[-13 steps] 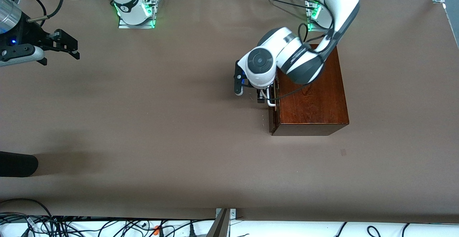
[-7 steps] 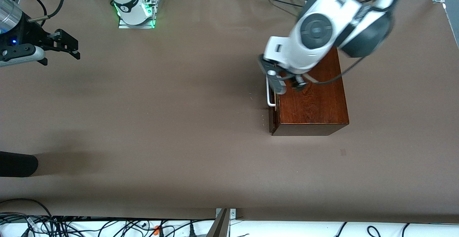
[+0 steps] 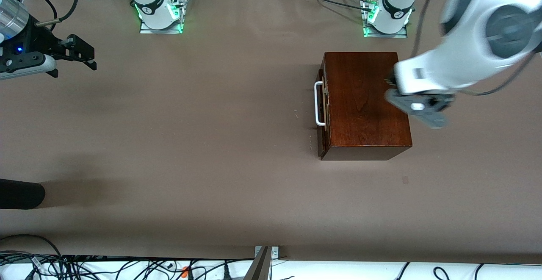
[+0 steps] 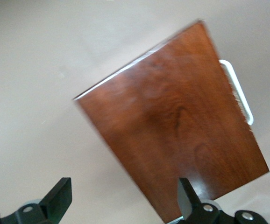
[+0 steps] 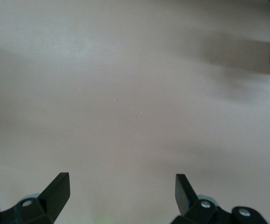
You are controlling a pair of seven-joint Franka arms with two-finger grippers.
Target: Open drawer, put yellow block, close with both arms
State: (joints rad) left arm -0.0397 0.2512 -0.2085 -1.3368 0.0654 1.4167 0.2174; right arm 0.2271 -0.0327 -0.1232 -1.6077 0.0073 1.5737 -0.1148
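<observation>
One box [image 3: 366,102], one drawer [image 3: 322,115], two arms [image 3: 465,59].

Left hand [image 3: 417,106] blurred; drawer [image 3: 322,108] interior hidden.

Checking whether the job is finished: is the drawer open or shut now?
Shut. The drawer front sits flush against the wooden box, only its white handle protruding; no pale tray shows.

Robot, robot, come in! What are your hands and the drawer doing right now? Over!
Left hand open, empty, over the box's edge. Right hand open, waiting at its table end. Drawer shut, handle free. No yellow block in sight. Nothing in the way.
</observation>
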